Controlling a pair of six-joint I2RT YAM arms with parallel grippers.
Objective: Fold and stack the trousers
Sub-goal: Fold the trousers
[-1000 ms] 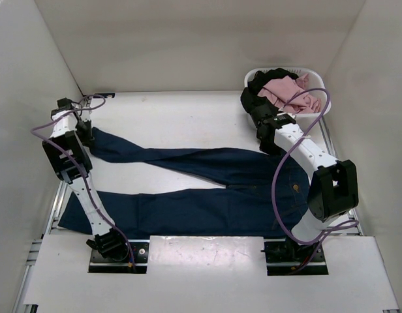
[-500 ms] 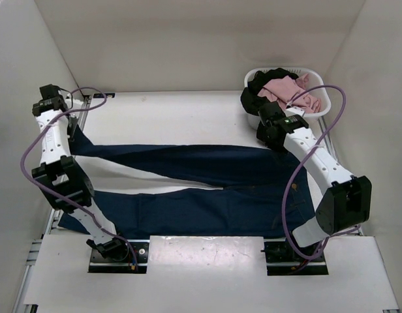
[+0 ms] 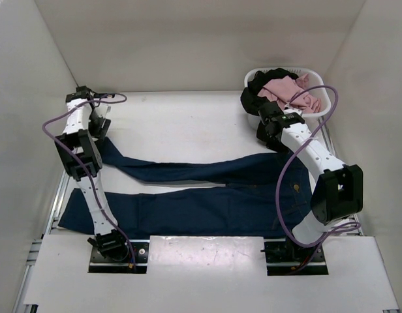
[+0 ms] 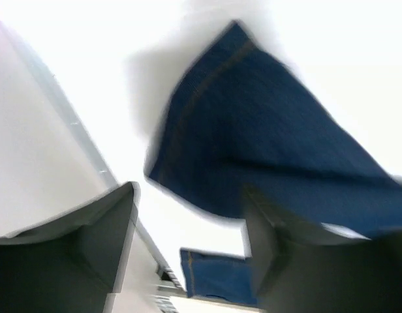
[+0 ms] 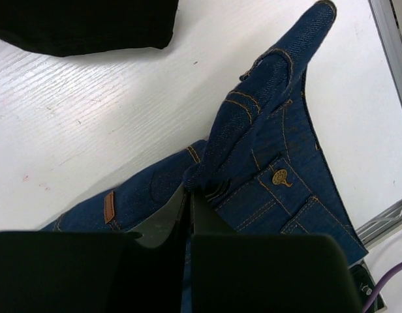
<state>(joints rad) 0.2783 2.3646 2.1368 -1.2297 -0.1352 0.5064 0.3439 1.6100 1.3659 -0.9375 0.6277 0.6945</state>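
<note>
spread on the white desk [image 3: 188, 117]: dark navy-blue denim trousers [image 3: 207, 212], long-legged, mostly flat. shows orange stitching along the seams and pockets in the right wrist view, plus a small tan leather patch [image 5: 109, 207] at the waistband and a brass-coloured button [image 5: 280, 177] near a pocket edge.

lies with the long axis running left to right in the top view, waist to the right, both hems to the left. forms a narrow v that opens leftward: near leg along the desk's near edge, far leg slanting away toward the far left corner. covers the near half of the desk, from just in front of the right arm's base across to the left rail.

right hand [image 5: 188, 190] pressed together, pinching a fold of denim at the waist; pulls that fold up into a ridge above the desk. sits in the top view [image 3: 269, 134] at the far right end of the trousers, just before a white plastic basket [image 3: 318, 88] holding pink cloth [image 3: 286, 94] and black cloth [image 3: 260, 91].

left hand [image 3: 102, 125] spread wide above the far leg's hem, fingers [image 4: 77, 248] well apart, no denim gripped between them as far as the blurred wrist view tells.
</note>
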